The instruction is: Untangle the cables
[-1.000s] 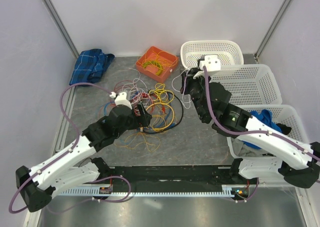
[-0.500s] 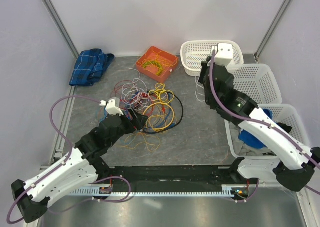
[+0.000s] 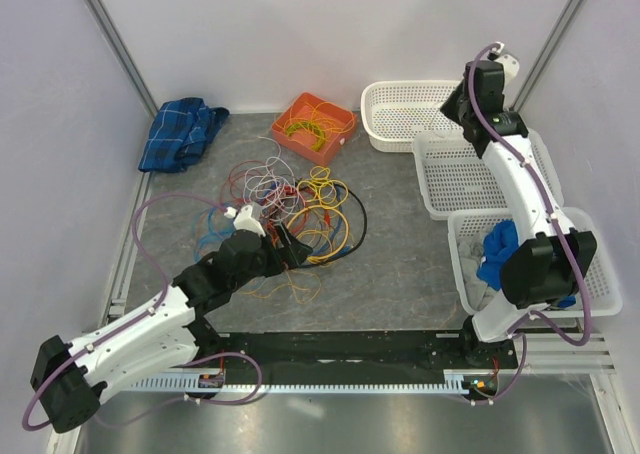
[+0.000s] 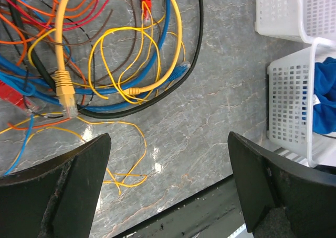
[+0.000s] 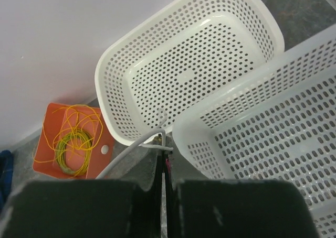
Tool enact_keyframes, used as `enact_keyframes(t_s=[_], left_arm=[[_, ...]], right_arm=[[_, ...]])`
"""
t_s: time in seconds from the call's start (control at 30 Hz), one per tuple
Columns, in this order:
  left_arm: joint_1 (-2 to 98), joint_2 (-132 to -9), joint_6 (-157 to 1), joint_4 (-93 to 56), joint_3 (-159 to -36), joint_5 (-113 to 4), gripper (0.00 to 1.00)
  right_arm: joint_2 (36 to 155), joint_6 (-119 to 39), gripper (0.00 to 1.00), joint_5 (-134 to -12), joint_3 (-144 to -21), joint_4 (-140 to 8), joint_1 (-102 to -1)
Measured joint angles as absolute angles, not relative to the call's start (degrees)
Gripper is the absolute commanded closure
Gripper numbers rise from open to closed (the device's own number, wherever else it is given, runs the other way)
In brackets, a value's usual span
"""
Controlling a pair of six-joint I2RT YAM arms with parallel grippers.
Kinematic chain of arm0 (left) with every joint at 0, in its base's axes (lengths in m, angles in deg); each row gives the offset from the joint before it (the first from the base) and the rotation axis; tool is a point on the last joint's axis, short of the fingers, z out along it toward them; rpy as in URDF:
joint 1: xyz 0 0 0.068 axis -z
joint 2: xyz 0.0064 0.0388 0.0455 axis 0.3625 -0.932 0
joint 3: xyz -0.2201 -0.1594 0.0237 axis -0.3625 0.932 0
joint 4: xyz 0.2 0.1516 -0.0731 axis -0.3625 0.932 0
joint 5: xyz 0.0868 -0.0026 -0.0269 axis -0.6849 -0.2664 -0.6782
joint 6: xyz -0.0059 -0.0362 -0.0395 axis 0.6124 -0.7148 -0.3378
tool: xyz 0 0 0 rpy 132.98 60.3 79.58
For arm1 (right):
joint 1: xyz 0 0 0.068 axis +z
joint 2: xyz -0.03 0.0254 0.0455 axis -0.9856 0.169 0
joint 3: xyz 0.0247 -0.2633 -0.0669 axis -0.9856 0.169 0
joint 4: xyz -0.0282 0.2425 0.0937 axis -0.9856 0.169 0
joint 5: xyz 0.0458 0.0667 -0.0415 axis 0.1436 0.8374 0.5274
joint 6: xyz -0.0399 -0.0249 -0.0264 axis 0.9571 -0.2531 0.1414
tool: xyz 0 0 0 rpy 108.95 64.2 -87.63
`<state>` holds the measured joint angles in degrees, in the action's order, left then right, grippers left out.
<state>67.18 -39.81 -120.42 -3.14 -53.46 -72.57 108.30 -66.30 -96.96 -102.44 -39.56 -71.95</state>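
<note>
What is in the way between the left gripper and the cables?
Nothing visible. The open left gripper hangs over bare table right beside the cables, with no other object between them.

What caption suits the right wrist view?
Right gripper shut on a grey cable; empty white basket and orange tray beyond.
</note>
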Motion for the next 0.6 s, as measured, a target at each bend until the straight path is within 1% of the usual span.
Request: enact_keyframes(t_s=[0.17, 0.47, 0.5, 0.57, 0.6], left_arm=[[67.18, -40.44, -120.75, -4.89, -51.98, -71.48, 0.0], [67.18, -42.1, -121.38, -6.1, -51.28, -70.13, 0.0], [67.18, -42.13, -121.58, -6.16, -51.19, -70.0, 0.0], [67.18, -42.1, -121.91, -6.16, -51.02, -69.97, 0.0], [67.18, -42.1, -122.08, -6.16, -50.95, -69.95, 0.0]], right_arm=[[108.17, -69.47, 1.0, -96.56, -100.1, -40.54, -74.91], [108.76, -72.05, 1.0, -96.76, -89.87, -43.01, -81.13], [109.13, -72.14, 0.89, -96.76, -89.06, -43.1, -81.94], [110.38, -72.36, 0.58, -96.39, -87.64, -43.69, -83.85], [111.25, -72.44, 0.33, -95.6, -87.36, -43.73, -84.63]])
